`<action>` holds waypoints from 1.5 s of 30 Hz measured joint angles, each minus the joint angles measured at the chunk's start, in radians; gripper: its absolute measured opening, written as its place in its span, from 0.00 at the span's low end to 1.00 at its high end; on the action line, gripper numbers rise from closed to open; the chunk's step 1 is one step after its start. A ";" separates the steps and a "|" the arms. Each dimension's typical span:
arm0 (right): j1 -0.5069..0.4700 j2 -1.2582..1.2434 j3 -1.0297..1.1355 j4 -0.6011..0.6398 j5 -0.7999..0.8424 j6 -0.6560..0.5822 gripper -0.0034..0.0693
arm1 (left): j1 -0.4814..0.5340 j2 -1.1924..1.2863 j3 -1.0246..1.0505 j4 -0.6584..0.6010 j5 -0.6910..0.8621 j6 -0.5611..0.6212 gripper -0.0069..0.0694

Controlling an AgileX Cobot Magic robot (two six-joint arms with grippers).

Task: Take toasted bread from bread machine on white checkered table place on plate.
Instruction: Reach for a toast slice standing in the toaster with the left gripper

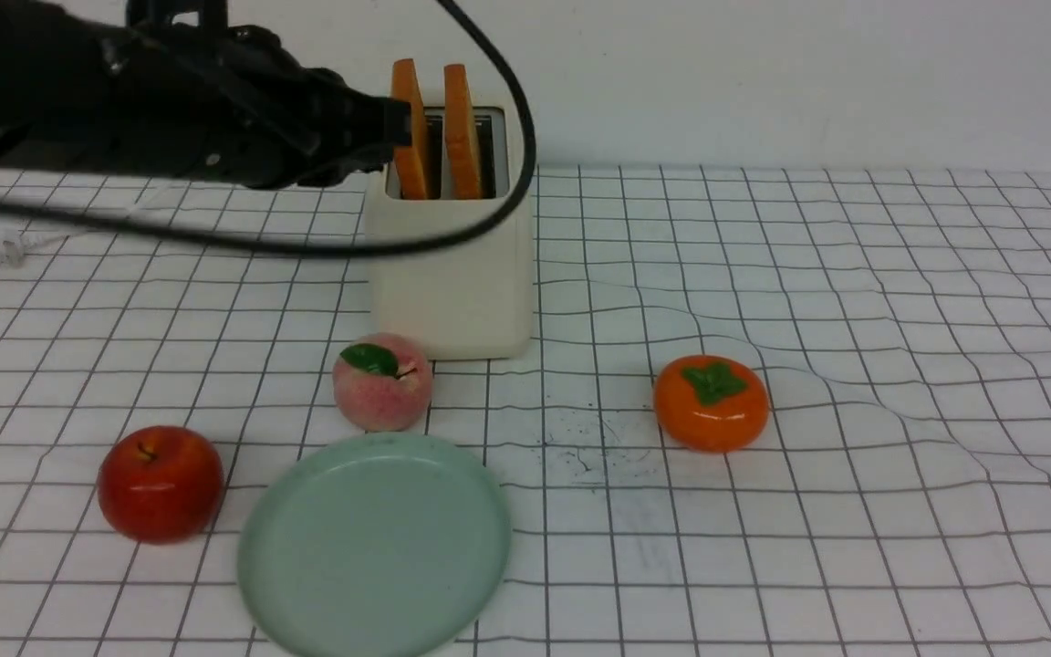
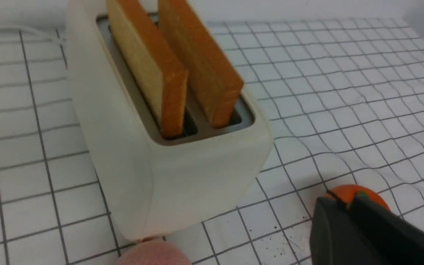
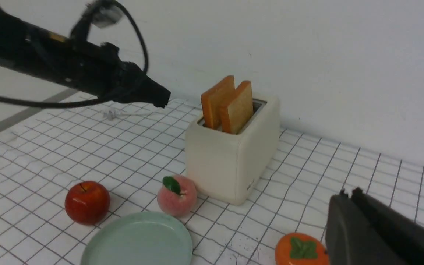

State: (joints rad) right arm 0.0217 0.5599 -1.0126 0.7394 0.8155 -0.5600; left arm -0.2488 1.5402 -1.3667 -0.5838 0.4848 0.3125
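Note:
Two slices of toasted bread [image 1: 410, 128] [image 1: 463, 128] stand upright in the slots of the cream bread machine [image 1: 452, 265] at the back of the white checkered table [image 1: 854, 474]. In the left wrist view both slices [image 2: 149, 70] [image 2: 201, 70] rise from the bread machine [image 2: 182, 184]. My left gripper [image 1: 400, 128] [image 2: 348, 197] hovers at slice height to the machine's left, apart from it, with its jaws parted by a narrow slit and holding nothing. The mint-green plate [image 1: 375, 547] lies bare near the front edge. My right gripper [image 3: 348, 193] is shut and empty, high on the right.
A red apple [image 1: 161, 484] sits left of the plate, a peach [image 1: 382, 381] between the plate and the bread machine, and a persimmon [image 1: 711, 401] to the right. The white cord's plug [image 1: 5, 246] lies at the far left. The cloth is wrinkled on the right.

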 joint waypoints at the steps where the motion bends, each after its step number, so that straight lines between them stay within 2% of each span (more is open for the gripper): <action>1: 0.000 0.000 -0.007 0.002 0.002 0.000 0.05 | 0.010 0.024 -0.029 0.006 0.017 -0.023 0.22; 5: 0.000 0.000 -0.014 0.006 0.029 -0.003 0.05 | 0.049 0.147 -0.175 0.028 0.062 -0.096 0.38; 11: 0.000 0.000 -0.014 0.006 0.044 -0.003 0.05 | 0.050 0.292 -0.317 0.023 0.058 -0.108 0.57; 25: 0.000 0.007 -0.014 0.006 0.016 -0.007 0.05 | 0.045 0.449 -0.372 0.019 -0.132 -0.098 0.59; 29: 0.000 0.009 -0.014 0.006 0.016 -0.007 0.05 | 0.013 0.453 -0.372 0.020 -0.195 -0.035 0.59; 34: 0.000 0.009 -0.014 0.005 0.016 -0.007 0.06 | -0.028 0.453 -0.372 0.019 -0.258 0.051 0.49; 36: 0.000 0.009 -0.014 0.003 0.022 -0.007 0.06 | -0.031 0.453 -0.372 0.018 -0.273 0.063 0.38; 37: 0.000 0.009 -0.014 0.003 0.025 -0.007 0.06 | -0.031 0.453 -0.372 0.018 -0.274 0.064 0.36; 38: 0.000 0.009 -0.014 0.003 0.033 -0.007 0.06 | -0.031 0.453 -0.372 0.018 -0.280 0.067 0.26; 39: 0.000 0.009 -0.014 0.002 0.035 -0.007 0.06 | -0.031 0.453 -0.372 0.018 -0.279 0.067 0.26; 40: 0.000 0.009 -0.014 0.002 0.039 -0.007 0.06 | -0.030 0.453 -0.372 0.019 -0.282 0.068 0.18; 41: 0.000 0.009 -0.014 0.002 0.039 -0.007 0.07 | -0.030 0.453 -0.372 0.019 -0.285 0.068 0.14; 45: 0.000 0.009 -0.014 0.002 0.039 -0.007 0.07 | -0.030 0.434 -0.372 0.020 -0.285 0.070 0.13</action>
State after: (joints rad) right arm 0.0217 0.5693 -1.0266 0.7414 0.8547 -0.5671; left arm -0.2791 1.9745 -1.7387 -0.5636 0.1996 0.3822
